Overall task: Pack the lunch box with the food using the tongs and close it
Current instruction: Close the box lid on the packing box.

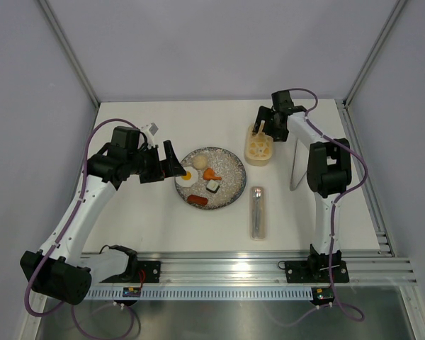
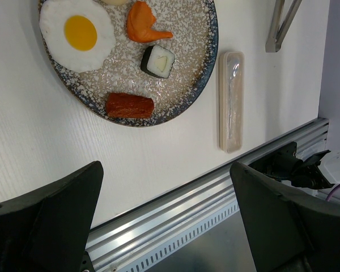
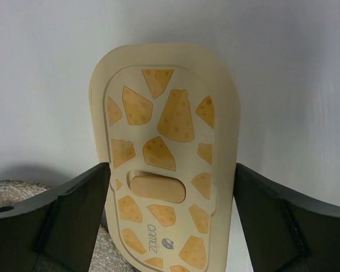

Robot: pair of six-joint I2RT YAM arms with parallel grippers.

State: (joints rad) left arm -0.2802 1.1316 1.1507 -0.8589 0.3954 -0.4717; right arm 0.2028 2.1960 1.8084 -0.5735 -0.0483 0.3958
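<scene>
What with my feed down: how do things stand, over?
Left gripper open beside the plate. Right gripper open, jaws astride the lid on the lunch box. Food on plate, tongs untouched. No obstruction seen.

The left arm (image 1: 83,207) and right arm (image 1: 329,219) are white links with black joints, trailing purple cables (image 1: 99,132), on black bases (image 1: 124,269) at six o'clock.
</scene>
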